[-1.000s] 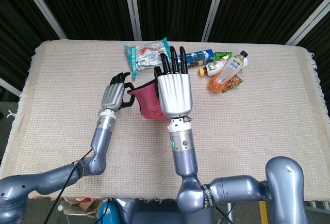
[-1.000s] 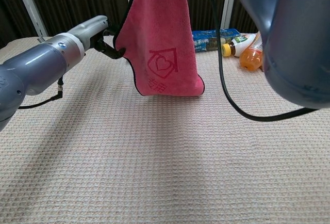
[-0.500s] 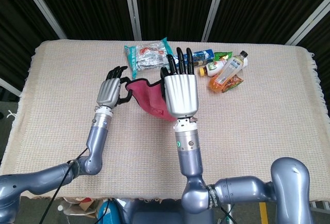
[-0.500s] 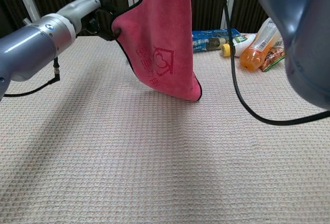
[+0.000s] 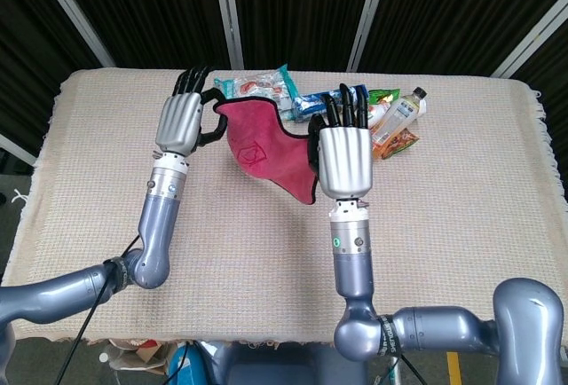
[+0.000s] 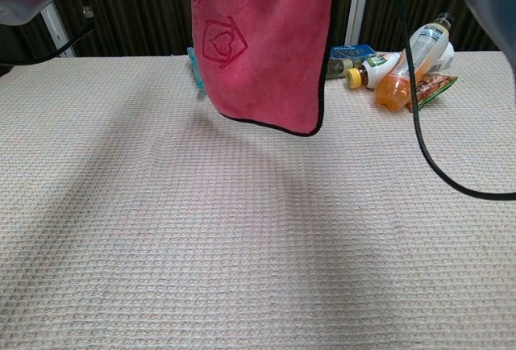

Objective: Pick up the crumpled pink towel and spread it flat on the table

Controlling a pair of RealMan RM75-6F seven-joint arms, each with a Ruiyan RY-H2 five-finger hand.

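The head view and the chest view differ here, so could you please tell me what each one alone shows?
Only the head view shows the left hand and right hand holding the towel's top edge. Only the chest view shows its lower edge hanging clear above the table. Both show the pink towel with its heart mark, and the bottles behind.

One pink towel point(image 5: 266, 150). Two hands: left hand point(image 5: 179, 123), right hand point(image 5: 344, 159). Two bottles point(image 5: 399, 116) point(image 6: 372, 68). Several snack packets point(image 5: 257, 90), number unclear.
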